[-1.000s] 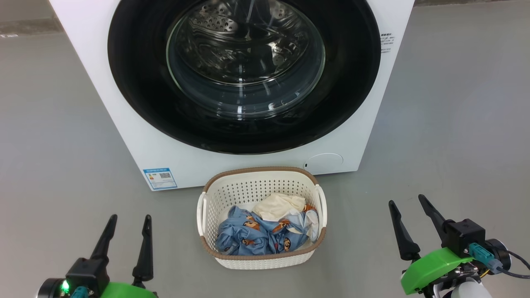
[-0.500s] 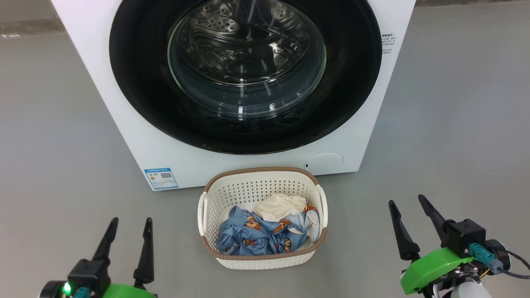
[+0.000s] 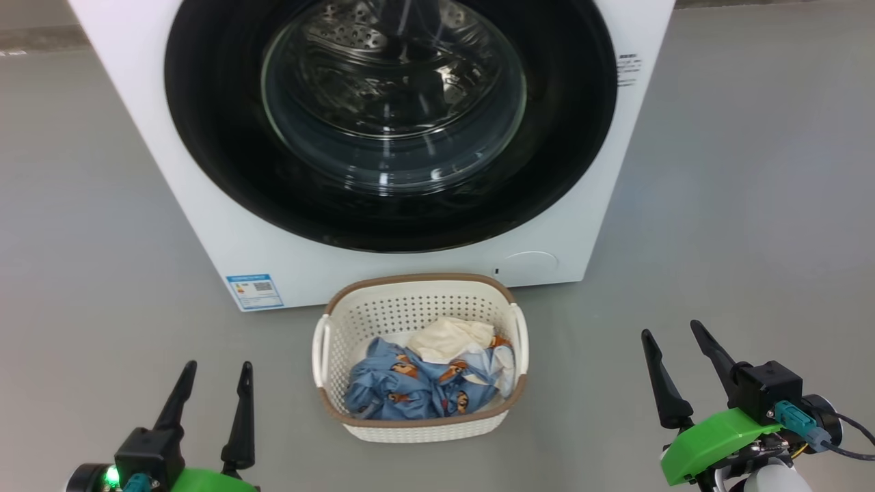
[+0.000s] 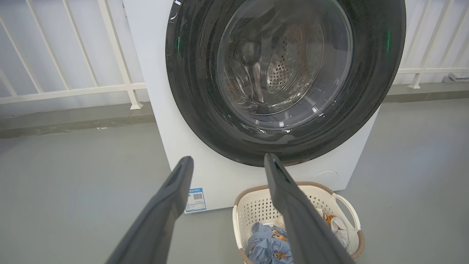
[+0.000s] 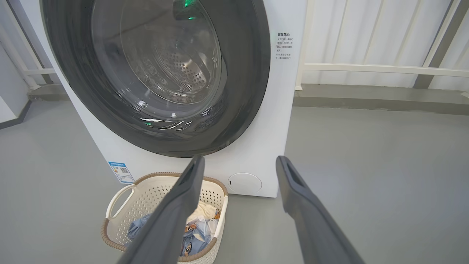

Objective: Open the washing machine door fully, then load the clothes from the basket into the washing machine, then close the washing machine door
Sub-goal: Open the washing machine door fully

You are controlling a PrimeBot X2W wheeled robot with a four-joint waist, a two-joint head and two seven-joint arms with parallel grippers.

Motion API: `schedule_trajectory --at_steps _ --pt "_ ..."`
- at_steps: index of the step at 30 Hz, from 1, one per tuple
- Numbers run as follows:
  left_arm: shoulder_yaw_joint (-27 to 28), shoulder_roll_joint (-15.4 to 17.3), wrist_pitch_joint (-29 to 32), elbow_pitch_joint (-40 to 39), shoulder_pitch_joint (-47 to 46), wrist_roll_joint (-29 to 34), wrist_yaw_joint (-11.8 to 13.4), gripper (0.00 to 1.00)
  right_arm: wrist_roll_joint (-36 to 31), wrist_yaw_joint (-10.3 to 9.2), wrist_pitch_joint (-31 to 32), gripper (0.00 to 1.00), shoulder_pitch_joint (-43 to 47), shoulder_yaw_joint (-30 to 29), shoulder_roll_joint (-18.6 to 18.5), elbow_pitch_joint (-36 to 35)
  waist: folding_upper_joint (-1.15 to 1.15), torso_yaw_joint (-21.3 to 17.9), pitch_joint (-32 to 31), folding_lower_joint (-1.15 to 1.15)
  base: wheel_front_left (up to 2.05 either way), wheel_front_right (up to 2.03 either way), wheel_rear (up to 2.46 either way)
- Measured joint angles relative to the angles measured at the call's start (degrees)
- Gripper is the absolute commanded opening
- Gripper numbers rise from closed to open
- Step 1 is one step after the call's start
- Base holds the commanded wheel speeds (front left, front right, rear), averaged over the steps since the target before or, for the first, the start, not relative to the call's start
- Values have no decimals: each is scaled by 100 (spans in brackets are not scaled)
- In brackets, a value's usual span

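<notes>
Head view, read left to right

Lower left of frame: left gripper (image 3: 217, 367), one, two dark fingers pointing up the frame, jaws wide apart, nothing between them, clear of every item.

Left of centre, low on the machine front: one small blue label sticker (image 3: 254, 292).

Upper centre: one washing machine (image 3: 205, 225), a white boxy front-loader standing on the grey floor (image 3: 738, 239). One washing machine door (image 3: 560, 137), large, round, glossy black, with a bulging clear glass window at its centre through which the perforated steel drum shows. The door stands slightly ajar, not flush against the front.

Lower centre, just in front of the machine: one basket (image 3: 417, 311), cream-white, perforated, with a brown woven-look rim and two side handles. Whether it touches the machine cannot be told.

Inside the basket: the clothes (image 3: 403, 389), a crumpled light blue bundle printed with orange-brown figures, and one cream-white piece on the far side. The number of blue pieces cannot be told.

Right of the basket, low on the machine: one round filter cover (image 3: 530, 261).

Lower right: right gripper (image 3: 671, 330), one, two dark fingers, jaws wide apart, empty
</notes>
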Motion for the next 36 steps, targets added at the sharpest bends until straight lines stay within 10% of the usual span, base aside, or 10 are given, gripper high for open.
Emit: schedule_trajectory --at_steps 36 --pt "30 -9 0 -183 -108 -1 5 100 0 0 -19 100 -3 -68 5 16 0 -32 94 0 57 57 -114"
